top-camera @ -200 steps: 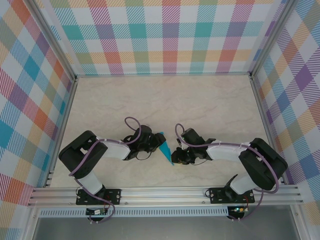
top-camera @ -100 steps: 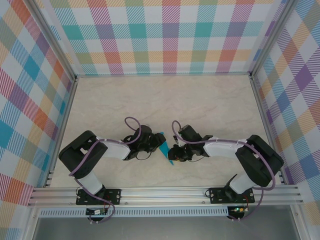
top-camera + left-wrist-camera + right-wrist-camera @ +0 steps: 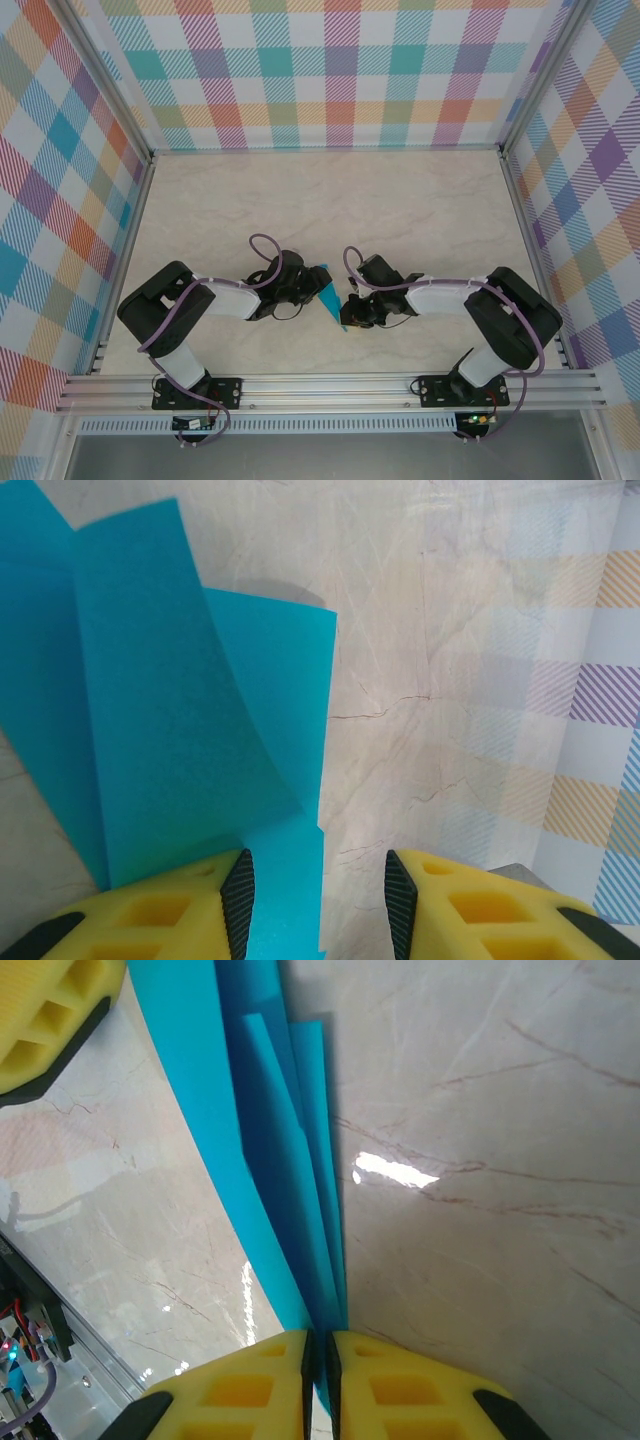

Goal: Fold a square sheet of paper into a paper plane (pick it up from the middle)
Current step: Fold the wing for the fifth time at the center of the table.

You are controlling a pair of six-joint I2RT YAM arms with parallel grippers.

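a: what's at the table [image 3: 420,200]?
b: the paper plane [image 3: 331,298], at the table's near middle, long axis far-to-near, tip toward the table's near edge.
a: pincers?
b: right gripper [image 3: 320,1355] clamped on its narrow end; left gripper [image 3: 318,892] jaws apart.

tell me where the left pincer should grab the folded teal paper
Likely the folded teal paper at its wide end, where the flaps fan apart, coming in from the left. The right pincer is shut on the narrow end where the layers converge, and the left pincer stands open at the wide part.
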